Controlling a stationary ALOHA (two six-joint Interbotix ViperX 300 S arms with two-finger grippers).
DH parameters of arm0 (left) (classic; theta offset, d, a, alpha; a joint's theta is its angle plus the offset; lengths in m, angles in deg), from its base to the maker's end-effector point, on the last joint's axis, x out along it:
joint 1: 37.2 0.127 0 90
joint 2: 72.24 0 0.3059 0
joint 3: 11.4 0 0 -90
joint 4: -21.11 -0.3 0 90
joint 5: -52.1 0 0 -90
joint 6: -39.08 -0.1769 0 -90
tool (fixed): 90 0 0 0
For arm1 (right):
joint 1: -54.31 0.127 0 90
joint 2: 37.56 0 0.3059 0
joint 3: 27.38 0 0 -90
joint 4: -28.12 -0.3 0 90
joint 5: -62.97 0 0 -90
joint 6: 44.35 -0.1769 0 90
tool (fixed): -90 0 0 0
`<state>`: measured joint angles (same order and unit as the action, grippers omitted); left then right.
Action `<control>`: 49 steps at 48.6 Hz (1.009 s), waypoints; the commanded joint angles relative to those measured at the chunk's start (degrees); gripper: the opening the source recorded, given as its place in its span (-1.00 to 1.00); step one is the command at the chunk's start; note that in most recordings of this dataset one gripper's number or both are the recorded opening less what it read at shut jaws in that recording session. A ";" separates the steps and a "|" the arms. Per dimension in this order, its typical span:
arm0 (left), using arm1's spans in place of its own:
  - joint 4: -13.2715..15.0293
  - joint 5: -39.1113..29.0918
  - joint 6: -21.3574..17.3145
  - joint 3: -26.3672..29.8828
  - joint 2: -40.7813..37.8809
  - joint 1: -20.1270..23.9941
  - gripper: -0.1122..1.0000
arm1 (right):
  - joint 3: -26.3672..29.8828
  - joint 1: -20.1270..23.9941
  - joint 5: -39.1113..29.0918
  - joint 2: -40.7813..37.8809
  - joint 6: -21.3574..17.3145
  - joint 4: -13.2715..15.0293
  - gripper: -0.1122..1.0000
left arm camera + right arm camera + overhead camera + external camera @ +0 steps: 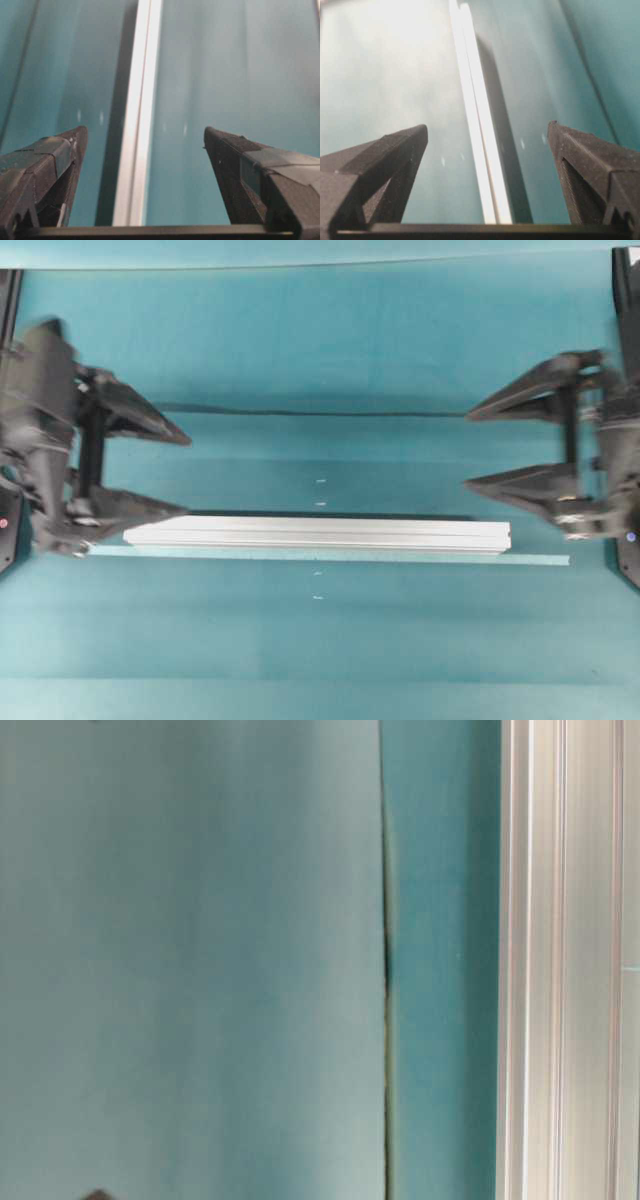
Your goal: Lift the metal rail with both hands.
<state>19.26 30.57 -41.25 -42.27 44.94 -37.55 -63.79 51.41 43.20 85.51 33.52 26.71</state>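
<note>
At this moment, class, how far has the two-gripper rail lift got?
Done: both grippers are open. In hand: the left gripper and right gripper are lining up with the ends of the metal rail. Left: close on it and lift; it lies flat on the table, ungripped.

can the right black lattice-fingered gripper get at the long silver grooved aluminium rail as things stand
Probably yes. The right gripper is open beside the silver aluminium rail, whose right end lies bare on the teal table, with nothing between.

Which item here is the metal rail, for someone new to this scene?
On the teal table, look just below centre. The long silver grooved aluminium bar lies flat there; unlike the thin pale tape strip along its near edge, it is thick and shiny.
</note>
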 commanded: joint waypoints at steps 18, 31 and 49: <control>-0.09 11.95 0.00 -1.23 7.12 1.58 0.87 | -4.13 -0.35 1.41 10.02 -0.35 0.09 0.99; -0.09 12.22 0.00 -1.32 7.38 1.49 0.87 | -6.24 -1.49 3.08 14.33 -0.35 0.09 0.99; -0.09 12.83 -0.09 -1.41 8.26 1.49 0.87 | -7.12 -1.49 3.60 17.58 -0.62 0.09 0.99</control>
<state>19.26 42.96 -41.25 -44.20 52.76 -36.15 -71.17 50.10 46.18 103.00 33.08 26.71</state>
